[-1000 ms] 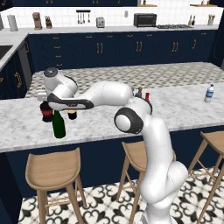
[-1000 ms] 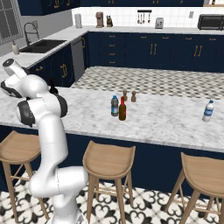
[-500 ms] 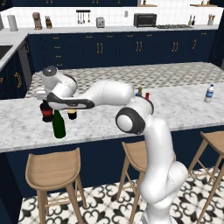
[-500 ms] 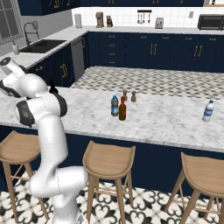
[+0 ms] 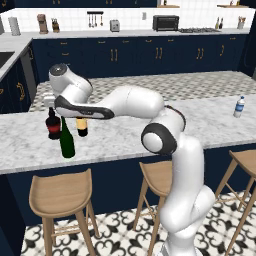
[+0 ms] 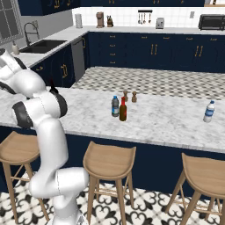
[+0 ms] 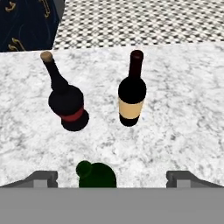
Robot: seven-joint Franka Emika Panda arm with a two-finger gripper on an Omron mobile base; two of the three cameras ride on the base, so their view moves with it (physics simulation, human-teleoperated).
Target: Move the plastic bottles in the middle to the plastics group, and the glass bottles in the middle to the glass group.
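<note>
The tall plain green bottle stands upright on the marble counter by the glass group: a squat dark bottle with a red label and a slimmer one with a yellow label. In the hand view my gripper hangs open just above the green bottle's top, its fingertips well clear on both sides. Beyond it stand the squat bottle and the slim bottle. In the middle stand the bluish plastic bottle and the amber bottle. The whitish water bottle is far right.
Two small wooden shakers stand behind the middle bottles. Wooden stools line the counter's near side. The counter's front edge runs close to the green bottle. A sink lies on the far left counter.
The fingers have spread apart and let go of the green bottle, which stays standing by the two wine bottles. The arm has risen, lifting the gripper off the bottle.
</note>
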